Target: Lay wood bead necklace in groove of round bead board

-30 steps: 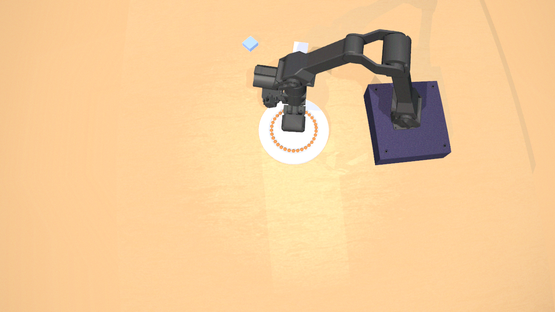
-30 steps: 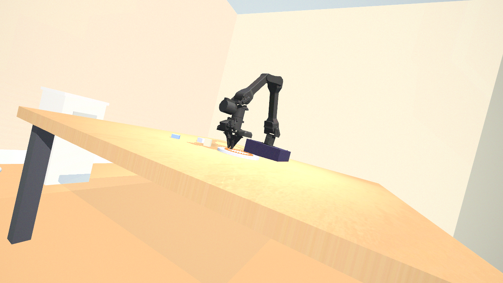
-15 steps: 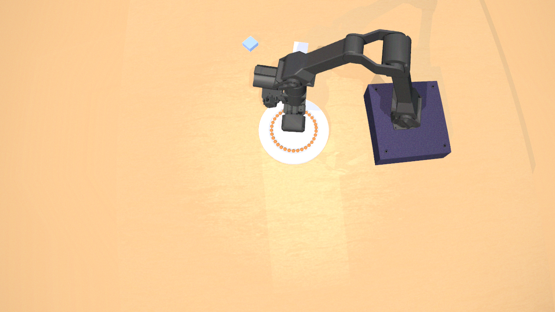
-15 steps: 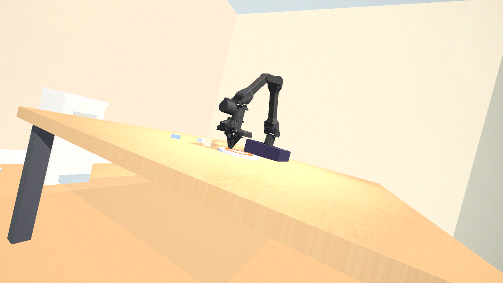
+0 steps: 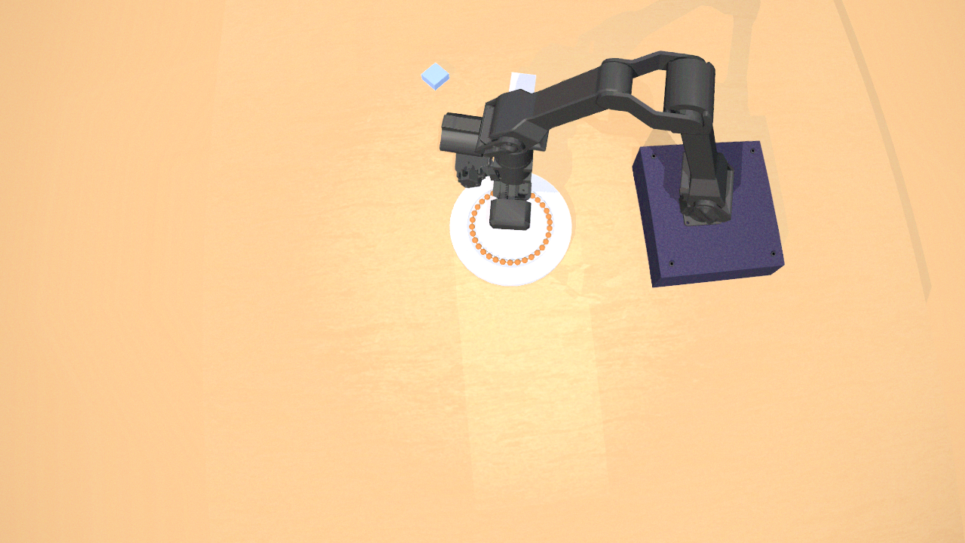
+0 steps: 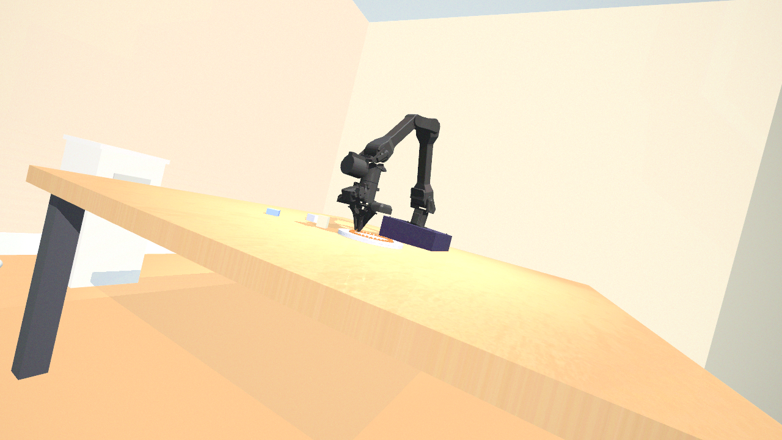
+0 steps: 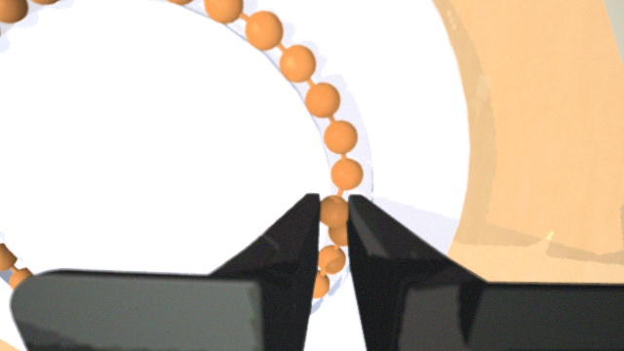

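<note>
The orange wood bead necklace (image 5: 509,262) (image 7: 340,136) lies as a ring on the round white bead board (image 5: 510,275) (image 7: 414,97) (image 6: 394,246). Most visible beads sit along the circular groove. In the wrist view one bead at the fingertips sits close against its neighbour and partly overlaps it, slightly toward the inner side. My gripper (image 7: 333,211) (image 6: 358,230) points down at the ring's far side and is shut on this bead of the necklace, low at the board. In the top view the arm hides the fingertips and the beads there.
A light blue block (image 5: 435,75) (image 6: 272,211) lies beyond the board. A whitish block (image 5: 522,82) lies partly behind the arm. A beige block (image 6: 323,221) stands near the board in the exterior view. The dark purple arm base (image 5: 715,246) (image 6: 410,232) is right of the board.
</note>
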`<state>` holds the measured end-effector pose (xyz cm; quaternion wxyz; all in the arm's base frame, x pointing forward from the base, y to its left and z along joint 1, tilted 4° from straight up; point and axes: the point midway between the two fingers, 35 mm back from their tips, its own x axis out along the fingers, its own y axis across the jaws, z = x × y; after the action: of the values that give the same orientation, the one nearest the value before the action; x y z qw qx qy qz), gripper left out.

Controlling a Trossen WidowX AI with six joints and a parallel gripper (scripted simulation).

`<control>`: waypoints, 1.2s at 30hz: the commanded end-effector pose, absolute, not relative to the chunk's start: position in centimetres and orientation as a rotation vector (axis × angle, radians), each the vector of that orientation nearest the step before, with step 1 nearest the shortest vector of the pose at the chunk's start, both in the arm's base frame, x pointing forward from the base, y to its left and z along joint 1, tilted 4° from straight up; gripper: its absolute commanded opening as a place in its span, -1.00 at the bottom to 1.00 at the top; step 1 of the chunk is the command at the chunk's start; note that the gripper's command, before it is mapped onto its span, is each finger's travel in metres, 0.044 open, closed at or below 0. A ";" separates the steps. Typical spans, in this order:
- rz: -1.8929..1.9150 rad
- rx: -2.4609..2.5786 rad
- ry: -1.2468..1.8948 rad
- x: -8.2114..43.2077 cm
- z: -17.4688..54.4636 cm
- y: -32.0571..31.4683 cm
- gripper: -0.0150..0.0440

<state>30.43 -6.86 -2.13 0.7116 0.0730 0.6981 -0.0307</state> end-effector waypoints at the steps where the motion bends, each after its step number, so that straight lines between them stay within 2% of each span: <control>1: -0.068 0.162 1.548 30.5 -2.1 -6.9 -0.49; 33: -0.074 0.163 1.548 30.4 -2.3 -7.5 -0.49; 36: -0.075 0.168 1.547 30.4 -1.9 -7.4 -0.22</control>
<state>30.44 -7.43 -2.02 0.7113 0.0758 0.6979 -0.0339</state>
